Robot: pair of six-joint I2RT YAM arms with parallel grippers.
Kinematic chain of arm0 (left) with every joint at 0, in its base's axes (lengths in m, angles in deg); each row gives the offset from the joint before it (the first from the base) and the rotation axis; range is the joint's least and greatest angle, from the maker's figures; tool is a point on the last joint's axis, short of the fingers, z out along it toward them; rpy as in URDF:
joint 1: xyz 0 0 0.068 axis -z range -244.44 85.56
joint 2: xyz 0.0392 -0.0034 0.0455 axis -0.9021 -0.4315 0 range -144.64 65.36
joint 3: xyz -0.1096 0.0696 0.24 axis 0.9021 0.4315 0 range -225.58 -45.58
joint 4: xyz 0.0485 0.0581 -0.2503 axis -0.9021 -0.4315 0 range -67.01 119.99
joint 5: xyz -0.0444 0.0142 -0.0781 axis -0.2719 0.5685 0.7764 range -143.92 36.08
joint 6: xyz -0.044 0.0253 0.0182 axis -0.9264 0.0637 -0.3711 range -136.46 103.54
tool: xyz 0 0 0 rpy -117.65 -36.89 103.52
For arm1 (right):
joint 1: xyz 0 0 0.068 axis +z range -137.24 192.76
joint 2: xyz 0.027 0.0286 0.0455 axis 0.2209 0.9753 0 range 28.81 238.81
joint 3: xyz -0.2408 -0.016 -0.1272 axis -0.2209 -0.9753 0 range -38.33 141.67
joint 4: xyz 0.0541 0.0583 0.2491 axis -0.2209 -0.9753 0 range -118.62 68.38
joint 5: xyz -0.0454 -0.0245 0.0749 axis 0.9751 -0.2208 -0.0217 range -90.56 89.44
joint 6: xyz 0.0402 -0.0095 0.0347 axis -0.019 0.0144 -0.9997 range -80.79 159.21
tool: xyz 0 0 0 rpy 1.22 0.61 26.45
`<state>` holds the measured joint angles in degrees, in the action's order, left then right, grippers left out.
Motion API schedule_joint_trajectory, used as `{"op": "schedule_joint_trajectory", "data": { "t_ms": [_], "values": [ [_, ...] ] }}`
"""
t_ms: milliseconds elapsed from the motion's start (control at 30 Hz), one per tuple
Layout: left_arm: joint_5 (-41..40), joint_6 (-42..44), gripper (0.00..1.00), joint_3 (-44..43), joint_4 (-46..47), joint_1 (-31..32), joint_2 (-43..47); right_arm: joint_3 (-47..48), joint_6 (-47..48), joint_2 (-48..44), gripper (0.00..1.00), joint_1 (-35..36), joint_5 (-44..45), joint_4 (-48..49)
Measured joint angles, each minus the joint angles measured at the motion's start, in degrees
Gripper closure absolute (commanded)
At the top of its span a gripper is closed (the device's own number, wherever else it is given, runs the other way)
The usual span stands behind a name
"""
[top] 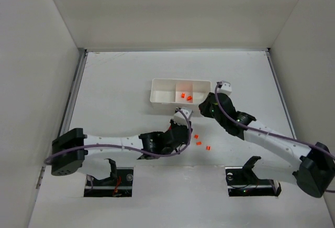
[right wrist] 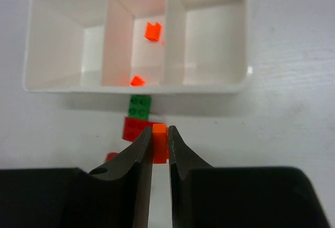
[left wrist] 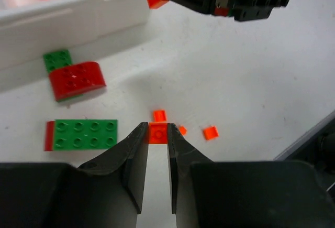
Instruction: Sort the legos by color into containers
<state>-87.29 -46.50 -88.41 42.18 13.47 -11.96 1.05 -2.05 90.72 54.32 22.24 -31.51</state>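
Note:
My left gripper point(left wrist: 157, 129) is above the table, slightly open, with its tips toward a tiny orange lego point(left wrist: 157, 133). Three more orange pieces point(left wrist: 210, 132) lie just beyond its tips. To its left are a green brick with a red end point(left wrist: 84, 134) and a red curved brick joined to a green one point(left wrist: 77, 79). My right gripper point(right wrist: 159, 134) is shut on another orange piece point(right wrist: 160, 147), held in front of the white tray point(right wrist: 63, 88). The middle container holds two orange pieces point(right wrist: 152, 30). Both end containers look bare. From above, the two grippers sit close together just in front of the tray point(top: 162, 100).
Loose orange pieces point(top: 199, 143) lie on the table right of the left gripper point(top: 180, 127). The right gripper point(top: 208, 107) hangs just over the left one's working area. White walls close in the table on three sides.

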Motion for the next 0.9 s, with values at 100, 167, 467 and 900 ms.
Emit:
{"op": "schedule_joint_trajectory", "data": {
  "t_ms": [100, 167, 467, 900],
  "values": [
    [0.79, -0.07, 0.84, 1.64, -0.07, -4.37, 4.31, 5.27, 1.68, 7.82, 0.83, -0.33, -2.36, 4.11],
    [1.66, -0.24, 0.84, 2.62, -0.09, -7.69, 6.6, 8.59, 2.86, 12.5, 0.83, -1.05, -3.78, 6.12],
    [7.43, -0.24, 0.84, 3.15, 0.35, -19.28, 9.42, 22.27, 6.01, 30.03, 0.62, -5.79, -6.97, 9.38],
    [11.67, 1.64, 0.82, -3.54, 4.92, -26.4, -3.43, 5.46, 3.17, 9.62, 0.78, -3.28, -1.51, 9.31]
  ]
}}
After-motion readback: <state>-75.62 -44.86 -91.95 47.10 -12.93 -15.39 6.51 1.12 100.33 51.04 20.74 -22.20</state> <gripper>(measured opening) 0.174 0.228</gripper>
